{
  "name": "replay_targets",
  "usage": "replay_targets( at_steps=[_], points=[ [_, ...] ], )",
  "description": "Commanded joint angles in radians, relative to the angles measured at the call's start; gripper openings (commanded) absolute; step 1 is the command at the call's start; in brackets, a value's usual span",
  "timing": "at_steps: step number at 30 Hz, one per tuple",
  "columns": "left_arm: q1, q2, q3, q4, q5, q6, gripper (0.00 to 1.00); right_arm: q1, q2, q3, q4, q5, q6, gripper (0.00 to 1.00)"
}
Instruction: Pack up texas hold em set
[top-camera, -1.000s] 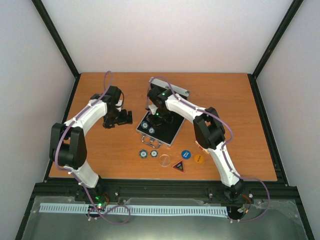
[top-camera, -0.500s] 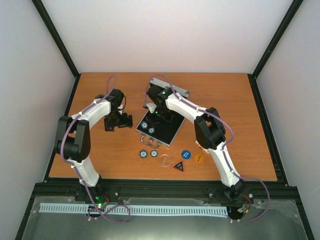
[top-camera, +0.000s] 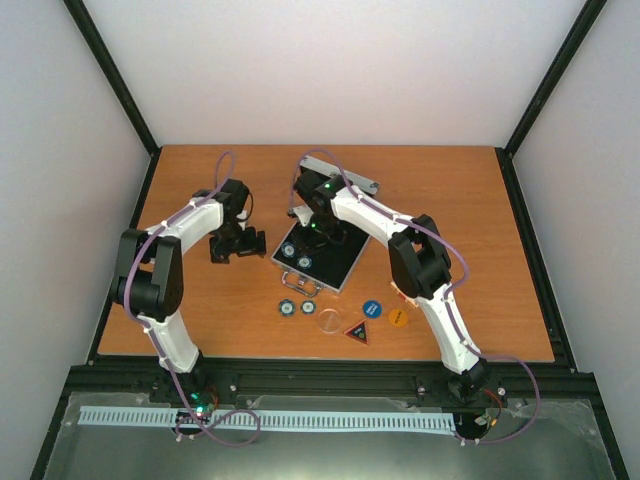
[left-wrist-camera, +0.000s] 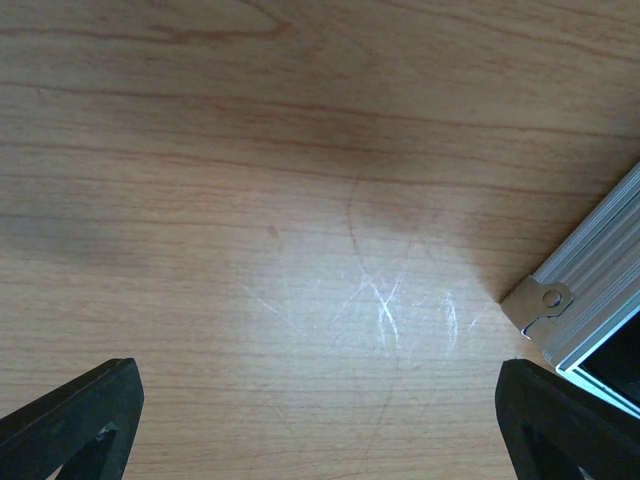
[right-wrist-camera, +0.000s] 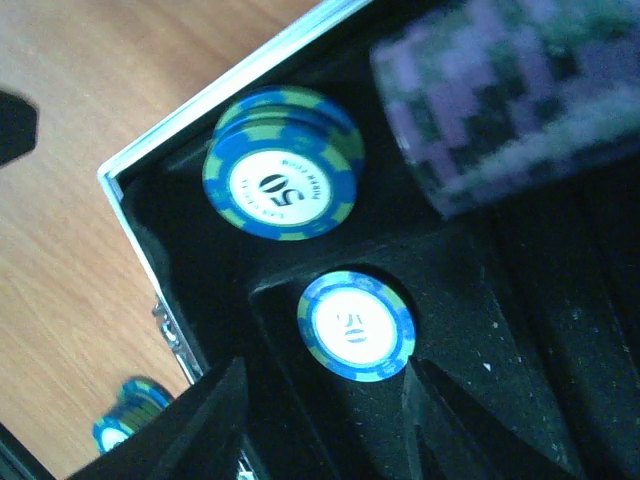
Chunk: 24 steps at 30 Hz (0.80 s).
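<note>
- lower centre, top view: loose chips (top-camera: 287, 308) and buttons (top-camera: 372, 309) on table (top-camera: 470, 250), just below open case (top-camera: 345, 266).
- right wrist and top views: 50 chip (right-wrist-camera: 355, 325) flat on lining (right-wrist-camera: 520, 330); right gripper (right-wrist-camera: 320, 410) partly parted, empty, pinched together earlier.
- left gripper (left-wrist-camera: 320, 415) wide, empty, beside case corner.

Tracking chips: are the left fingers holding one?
No, the left fingers stand wide apart above the table, with nothing between them.
</note>
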Motion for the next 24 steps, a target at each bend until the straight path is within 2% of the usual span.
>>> replay_targets(
  at_steps=[1,5,8,24],
  points=[
    [0.002,0.013,0.023,0.009,0.001,-0.004,0.99,-0.005,0.001,-0.001,-0.025,0.045,0.015,0.50],
    [0.003,0.025,0.036,0.016,-0.009,-0.003,0.99,-0.008,0.003,-0.019,-0.019,0.052,0.018,0.65],
    [0.003,0.039,0.039,0.028,0.007,-0.011,0.99,-0.011,0.005,-0.019,-0.016,0.058,0.018,0.72],
    [-0.011,0.096,0.020,0.106,0.029,-0.089,0.98,-0.020,0.009,-0.086,0.024,-0.054,0.009,0.75]
  ],
)
